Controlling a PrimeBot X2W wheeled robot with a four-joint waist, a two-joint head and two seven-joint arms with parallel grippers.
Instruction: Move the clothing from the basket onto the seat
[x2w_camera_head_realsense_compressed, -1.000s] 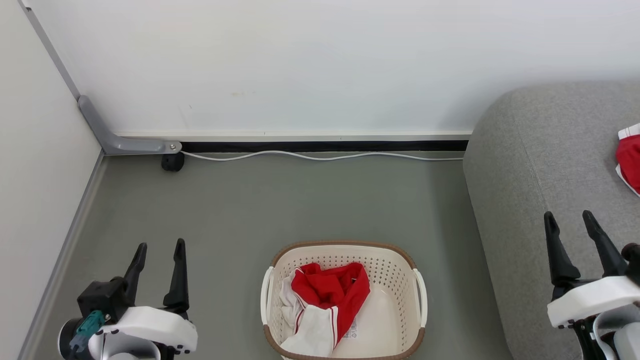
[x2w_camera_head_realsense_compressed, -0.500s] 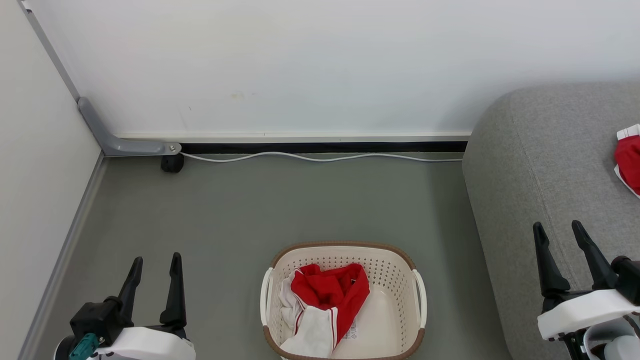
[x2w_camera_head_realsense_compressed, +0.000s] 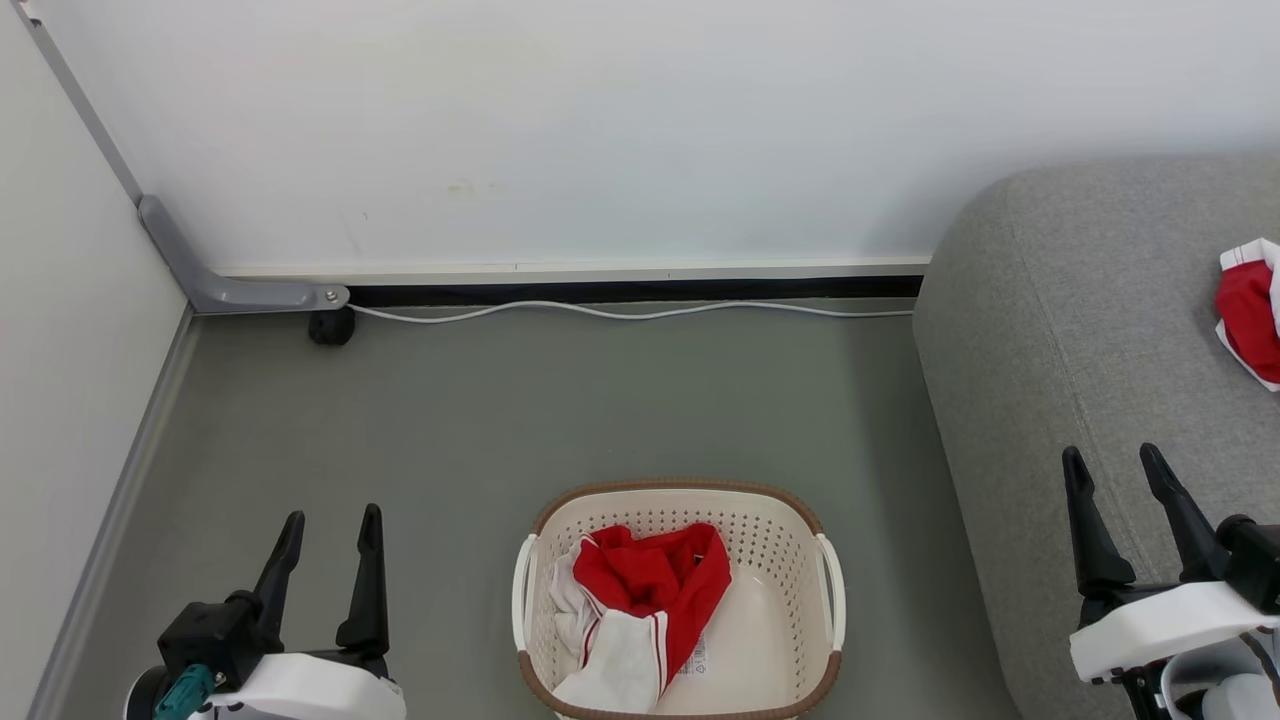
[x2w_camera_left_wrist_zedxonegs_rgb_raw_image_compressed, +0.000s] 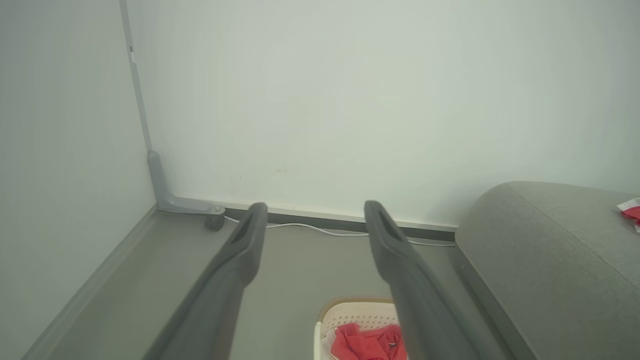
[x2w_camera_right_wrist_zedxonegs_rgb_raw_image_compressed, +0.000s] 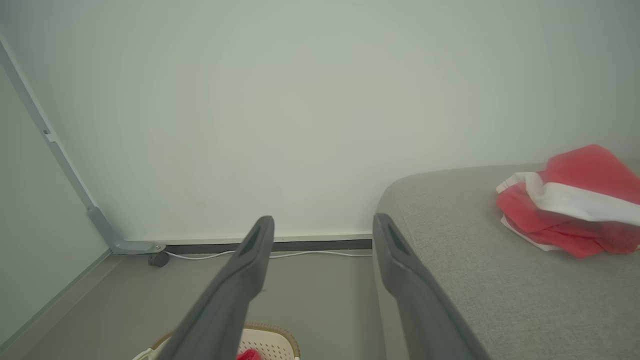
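Pinching the clothing at its red crest, you'll find it soft, light; left hand, right hand released.

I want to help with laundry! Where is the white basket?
In the head view, the oval cream-white plastic basket with the brown rim sits on the grey floor at bottom centre, left of the light grey fabric sofa.

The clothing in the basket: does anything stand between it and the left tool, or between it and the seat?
Nothing visible does. Only bare floor lies between the left tool and the basket, and between the basket and the seat. The clothing lies uncovered, below the basket's rim.
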